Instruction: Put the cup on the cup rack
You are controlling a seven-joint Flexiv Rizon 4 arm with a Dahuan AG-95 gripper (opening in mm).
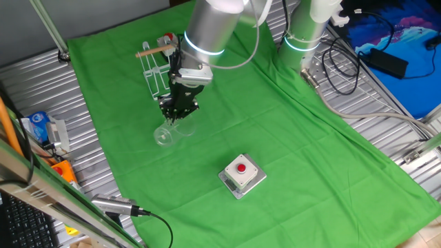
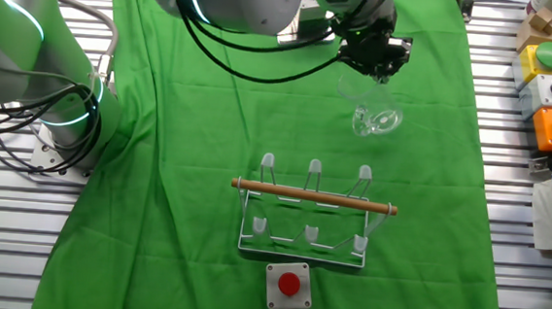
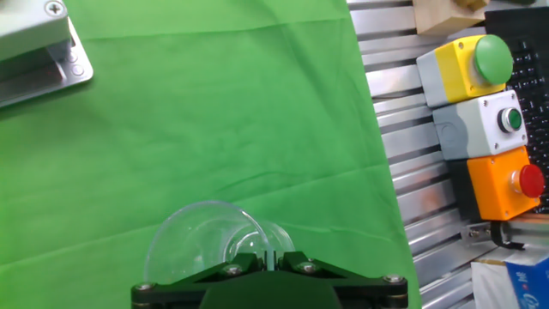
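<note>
Ribbed metal worktop (image 1: 386,131) with a green cloth (image 1: 289,138) spread over it. On the cloth: white wire cup rack (image 2: 306,210), grey box with red button (image 1: 242,175). Clear cup held in my gripper above the cloth.

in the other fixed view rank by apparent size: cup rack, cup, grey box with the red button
1. cup rack, clearly the largest, spanning wide under its wooden dowel.
2 and 3. grey box with the red button and cup look about alike. The cup is clear, partly under the gripper and at a different distance, so I won't rank those two.
</note>
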